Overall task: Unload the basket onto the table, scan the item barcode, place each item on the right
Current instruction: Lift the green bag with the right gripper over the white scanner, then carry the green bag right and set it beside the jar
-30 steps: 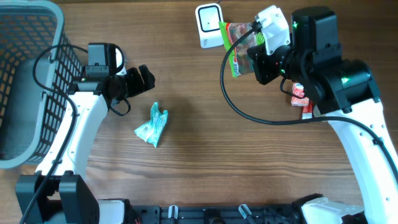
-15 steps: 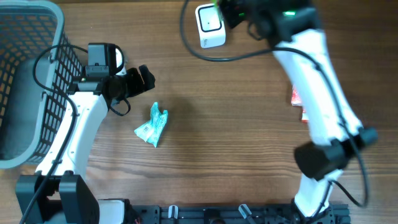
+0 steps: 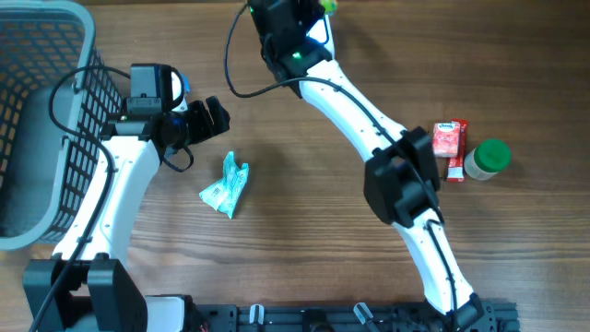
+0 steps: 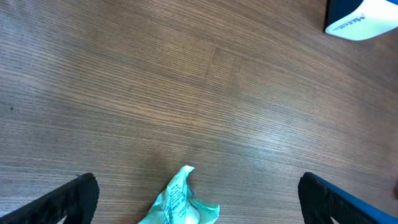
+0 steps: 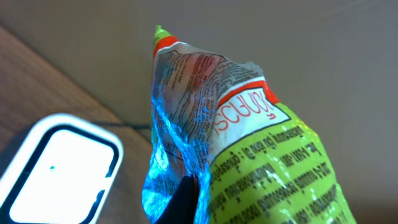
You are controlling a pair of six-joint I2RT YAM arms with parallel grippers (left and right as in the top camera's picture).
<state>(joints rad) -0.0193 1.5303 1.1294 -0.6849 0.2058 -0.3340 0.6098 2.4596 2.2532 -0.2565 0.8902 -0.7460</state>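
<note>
We are swinging the right arm [image 3: 355, 101] from the right side to the far middle, bringing the snack packet [image 5: 249, 143] over the scanner [image 5: 59, 168].

The right gripper [image 5: 188, 198] is pinching the packet's lower edge with its jaws pressed together. Blue light is falling across the print, so we are judging the scan under way. The move is uncovering a red carton [image 3: 446, 143] and a green-lidded jar [image 3: 489, 159] at the right. The left gripper [image 3: 214, 117] is waiting with jaws spread, just beyond a teal wrapper [image 3: 226, 184], with the basket [image 3: 55, 37] at the far left. The wooden table [image 3: 304, 231] is running to a plain grey wall [image 5: 311, 37].
</note>
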